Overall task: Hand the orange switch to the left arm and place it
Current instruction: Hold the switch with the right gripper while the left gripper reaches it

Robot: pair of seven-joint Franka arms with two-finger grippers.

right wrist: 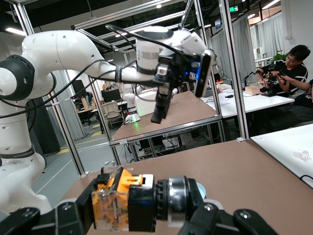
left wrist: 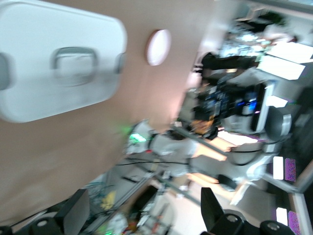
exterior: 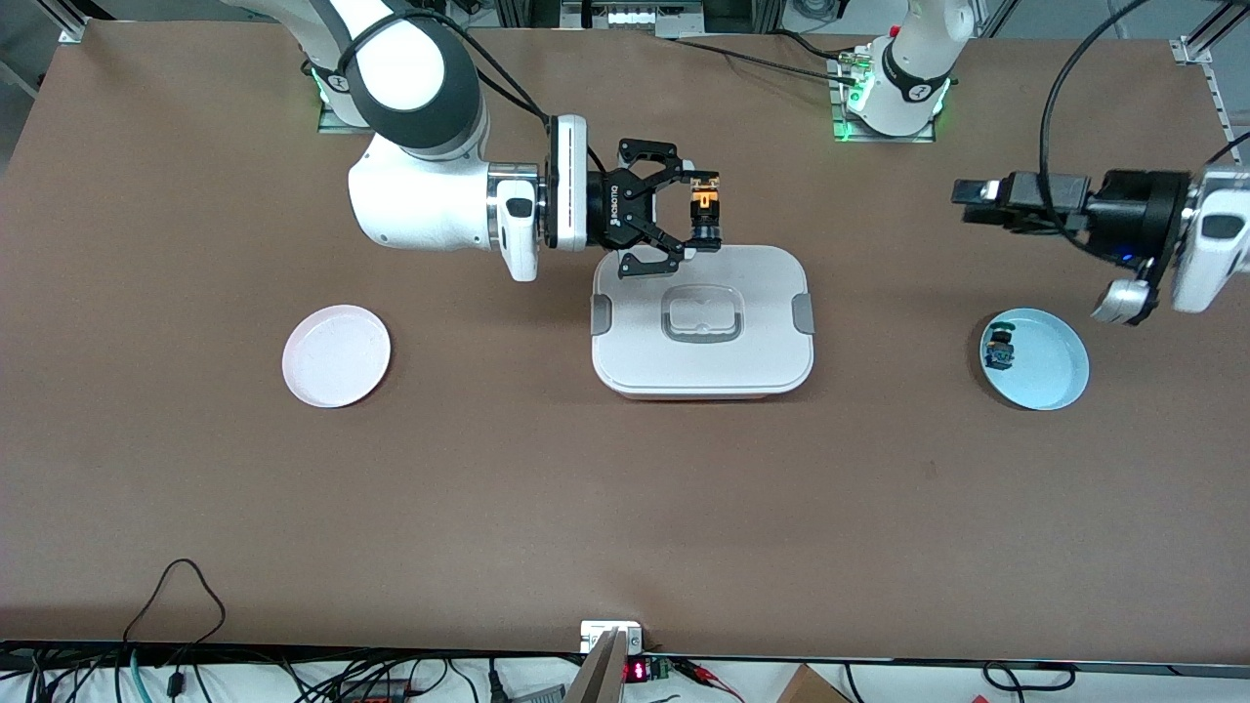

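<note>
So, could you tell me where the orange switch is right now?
The right gripper holds the orange switch in the air over the box, above its edge toward the robots' bases.

Orange switch (exterior: 705, 208) is up in the air, pinched at the tip of the right claw (exterior: 695, 217), clamped tight on it over the box's edge nearest the robot bases. Close up from the right wrist, the switch (right wrist: 137, 203) lies sideways: clear orange body, black collar, then a silver ring. The box (exterior: 701, 320) sits mid-counter, white with rounded corners, grey latches at both ends, a recessed handle in the lid, lid on. Left claw (exterior: 967, 200) hangs spread wide over the counter toward the left arm's end, nothing in it, well apart from the switch.
</note>
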